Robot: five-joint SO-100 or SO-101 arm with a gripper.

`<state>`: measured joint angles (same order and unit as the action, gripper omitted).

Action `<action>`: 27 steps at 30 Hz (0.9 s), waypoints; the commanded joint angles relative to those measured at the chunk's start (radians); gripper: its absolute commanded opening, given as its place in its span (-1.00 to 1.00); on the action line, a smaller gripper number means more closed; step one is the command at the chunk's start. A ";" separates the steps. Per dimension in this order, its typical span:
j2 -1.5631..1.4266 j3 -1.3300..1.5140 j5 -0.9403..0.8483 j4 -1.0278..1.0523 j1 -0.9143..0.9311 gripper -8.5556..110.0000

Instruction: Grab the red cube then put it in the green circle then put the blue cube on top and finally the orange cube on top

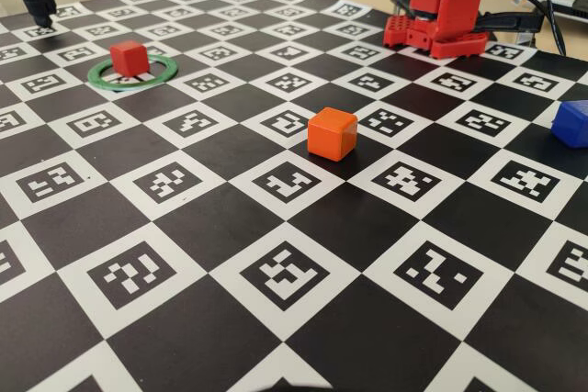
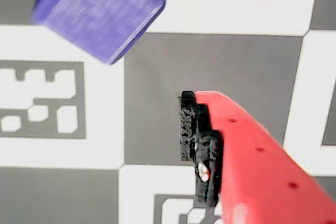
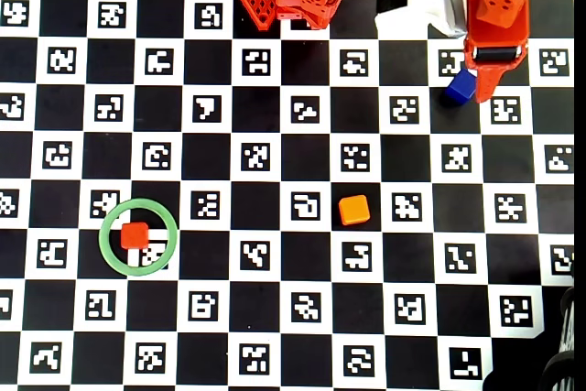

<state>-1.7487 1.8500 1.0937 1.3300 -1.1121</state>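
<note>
Inside green circle (image 3: 137,236), red cube (image 3: 135,234), unlabelled

The red cube (image 1: 129,58) sat inside the green circle (image 1: 103,76) at the far left of the checkered marker board (image 1: 211,227). The orange cube (image 1: 332,133) stood alone near the middle, the blue cube (image 1: 572,124) at the right edge, cut off by the frame

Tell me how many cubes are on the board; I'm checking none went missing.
3. The red cube sits inside the green ring. The orange cube sits near the board's middle. The blue cube lies beside the arm's gripper. None looks hidden.
</note>
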 commanded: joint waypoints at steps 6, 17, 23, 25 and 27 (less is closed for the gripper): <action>0.094 -0.097 -0.044 0.067 -0.034 -0.12; 0.204 -0.152 -0.041 0.006 -0.038 -0.12; 0.236 -0.127 -0.034 -0.041 -0.037 -0.13; 0.239 -0.112 -0.034 -0.063 -0.038 -0.13; 0.247 -0.101 -0.031 -0.083 -0.038 -0.14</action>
<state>-1.4864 1.7702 1.0508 1.2655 -1.1490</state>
